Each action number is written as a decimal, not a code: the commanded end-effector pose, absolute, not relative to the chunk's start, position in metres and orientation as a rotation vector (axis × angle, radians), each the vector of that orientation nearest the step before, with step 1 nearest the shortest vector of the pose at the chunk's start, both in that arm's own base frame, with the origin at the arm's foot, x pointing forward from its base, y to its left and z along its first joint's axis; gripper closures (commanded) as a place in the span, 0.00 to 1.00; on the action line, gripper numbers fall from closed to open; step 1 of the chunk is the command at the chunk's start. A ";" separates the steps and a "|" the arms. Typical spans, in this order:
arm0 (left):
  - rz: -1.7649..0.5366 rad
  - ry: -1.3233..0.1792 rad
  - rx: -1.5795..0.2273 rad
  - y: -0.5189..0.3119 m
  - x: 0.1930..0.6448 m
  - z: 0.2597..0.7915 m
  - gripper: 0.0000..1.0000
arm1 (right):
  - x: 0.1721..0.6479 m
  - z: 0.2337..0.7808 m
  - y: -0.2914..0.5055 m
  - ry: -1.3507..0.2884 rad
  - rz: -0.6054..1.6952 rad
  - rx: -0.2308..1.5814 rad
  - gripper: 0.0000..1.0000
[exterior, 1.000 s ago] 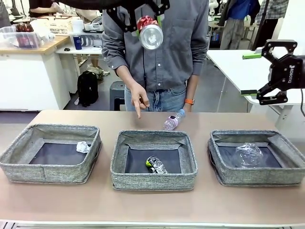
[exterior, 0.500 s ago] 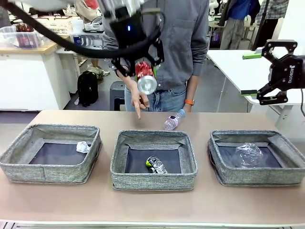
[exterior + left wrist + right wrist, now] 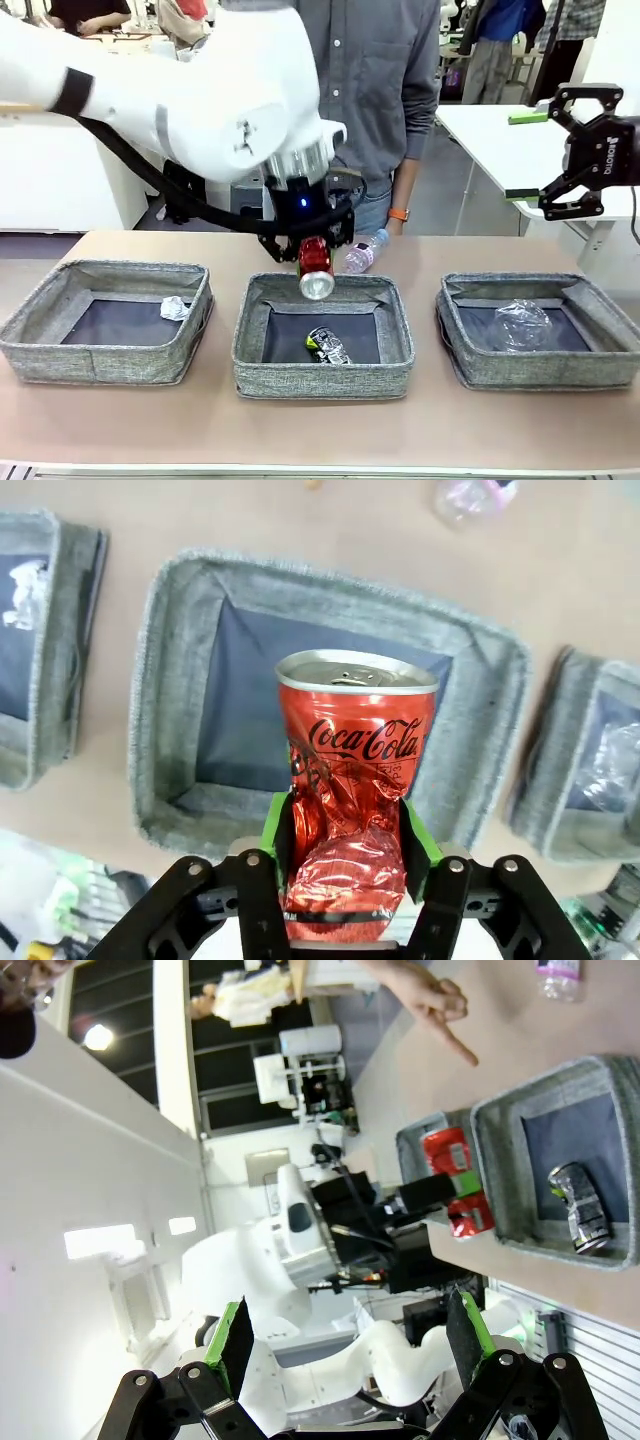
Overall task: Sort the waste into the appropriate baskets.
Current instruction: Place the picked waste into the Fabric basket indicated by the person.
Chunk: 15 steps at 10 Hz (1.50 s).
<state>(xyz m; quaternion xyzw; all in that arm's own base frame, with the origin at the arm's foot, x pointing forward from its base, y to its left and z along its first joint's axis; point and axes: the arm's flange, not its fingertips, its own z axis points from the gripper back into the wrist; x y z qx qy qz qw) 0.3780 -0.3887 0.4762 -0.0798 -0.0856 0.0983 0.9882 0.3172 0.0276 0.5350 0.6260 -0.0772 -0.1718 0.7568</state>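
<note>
Item 1, hidden or unclear. My left gripper [image 3: 314,262] hangs over the far rim of the middle grey woven fabric basket [image 3: 322,377]; in the front view my own white left arm [image 3: 200,90] covers most of the person [image 3: 385,80] standing beyond that basket, and the person's pointing hand [image 3: 432,1002] shows in the right wrist view, finger down on the table [image 3: 320,430] on the far side of the middle basket. In the left wrist view the lower end of the crushed red metal can [image 3: 352,780] is cut off behind my finger mounts.

Item 2, held. My left gripper's green pads [image 3: 275,825] are clamped on the dented waist of the crushed red can, silver top end pointing down towards the middle basket's dark base.

Item 3, my right gripper [image 3: 527,155]: raised above and beyond the right-hand basket [image 3: 540,372], jaws spread wide with nothing between them.

Item 4, middle basket: one crushed dark multicoloured can [image 3: 327,345], lying on the base near the front wall.

Item 5, basket left of the middle one [image 3: 100,360]: one crumpled white paper ball [image 3: 174,308], towards its wall nearest the middle basket.

Item 6, right-hand basket: one clear plastic cup [image 3: 522,325], hard to make out against the dark base.

Item 7, loose: clear plastic bottle with pink label [image 3: 366,251], lying on the table just beyond the middle basket's far rim, partly hidden by my left gripper.
</note>
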 end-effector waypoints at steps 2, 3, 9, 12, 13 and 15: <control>0.220 -0.198 -0.090 -0.404 0.381 0.457 0.53 | 0.319 0.537 0.029 -0.186 -0.382 1.377 0.00; 0.220 -0.188 -0.077 -0.405 0.382 0.451 0.53 | 0.319 0.537 0.029 -0.186 -0.382 1.377 0.00; 0.228 -0.175 -0.092 -0.409 0.382 0.453 0.00 | 0.319 0.537 0.029 -0.186 -0.382 1.377 0.00; 0.245 -0.192 -0.097 -0.407 0.382 0.456 0.00 | 0.319 0.537 0.029 -0.186 -0.382 1.377 0.00; 0.250 -0.196 -0.099 -0.407 0.382 0.459 0.00 | 0.319 0.537 0.029 -0.186 -0.382 1.377 0.00; 0.250 -0.190 -0.116 -0.408 0.380 0.464 0.00 | 0.319 0.537 0.029 -0.186 -0.382 1.377 0.00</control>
